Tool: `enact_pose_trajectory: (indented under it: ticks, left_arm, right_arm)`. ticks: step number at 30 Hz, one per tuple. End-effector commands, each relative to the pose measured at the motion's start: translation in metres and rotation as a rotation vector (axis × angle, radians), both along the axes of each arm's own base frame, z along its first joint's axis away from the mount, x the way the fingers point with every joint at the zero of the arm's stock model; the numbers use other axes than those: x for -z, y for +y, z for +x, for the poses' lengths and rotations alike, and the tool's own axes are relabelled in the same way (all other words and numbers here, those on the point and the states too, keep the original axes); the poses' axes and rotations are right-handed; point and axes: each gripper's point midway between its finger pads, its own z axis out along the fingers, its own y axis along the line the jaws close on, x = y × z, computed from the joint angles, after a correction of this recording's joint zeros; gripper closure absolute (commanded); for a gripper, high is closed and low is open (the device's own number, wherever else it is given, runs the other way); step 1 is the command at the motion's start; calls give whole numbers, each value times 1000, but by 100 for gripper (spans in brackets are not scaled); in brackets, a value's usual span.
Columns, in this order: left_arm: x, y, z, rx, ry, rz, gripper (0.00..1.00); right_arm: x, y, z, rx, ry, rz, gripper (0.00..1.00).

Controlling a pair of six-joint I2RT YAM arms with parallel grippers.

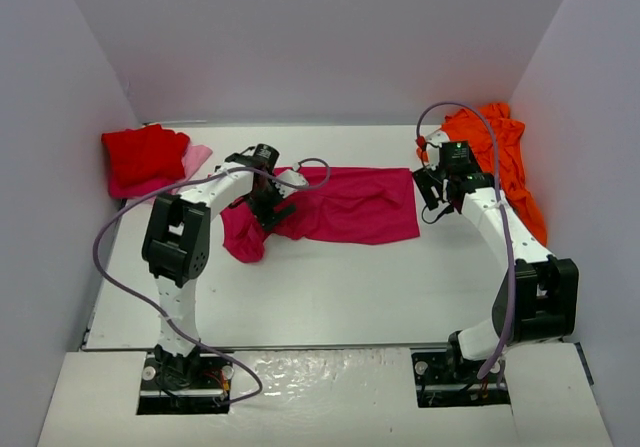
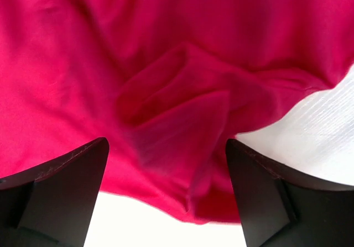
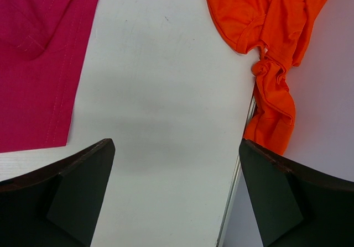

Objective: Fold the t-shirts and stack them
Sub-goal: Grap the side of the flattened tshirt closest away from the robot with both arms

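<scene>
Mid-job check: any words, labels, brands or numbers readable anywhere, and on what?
No readable text in any view.
The magenta t-shirt, red t-shirt and orange t-shirt are plain, no tags showing.
Nothing legible on the left arm, right arm or table.

we see a rumpled magenta-pink t-shirt filling most of the view, white tabletop showing at the lower right, our two dark jaws spread apart below.

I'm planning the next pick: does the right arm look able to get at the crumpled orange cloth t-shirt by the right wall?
Probably yes. The right gripper is open and empty over the white table, and the crumpled orange cloth t-shirt lies just beside it with nothing between them.
</scene>
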Motion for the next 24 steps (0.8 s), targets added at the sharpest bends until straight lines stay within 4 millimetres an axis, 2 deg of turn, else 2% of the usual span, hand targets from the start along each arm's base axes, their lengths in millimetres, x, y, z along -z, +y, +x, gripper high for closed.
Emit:
enact_pose_trajectory:
  ticks: [1, 5, 10, 15, 19, 24]
  left_arm:
    - [-76, -1, 11, -20, -215, -94, 15]
    - [-79, 6, -4, -11, -230, -84, 14]
    - [-77, 8, -7, -19, -222, -77, 14]
    - [-77, -6, -14, 10, -208, -107, 14]
    - [-62, -16, -22, 52, -191, -58, 15]
    - [-39, -41, -29, 122, -193, 5, 18]
  right_arm:
    - [-14, -1, 11, 13, -69, -10, 7]
    - [-8, 5, 15, 5, -61, 7, 7]
    - [-2, 15, 14, -13, -46, -9, 6]
    - [-1, 17, 11, -22, -43, -14, 6]
    - [3, 17, 11, -20, -34, -12, 7]
    - [5, 17, 11, -21, -29, -11, 7]
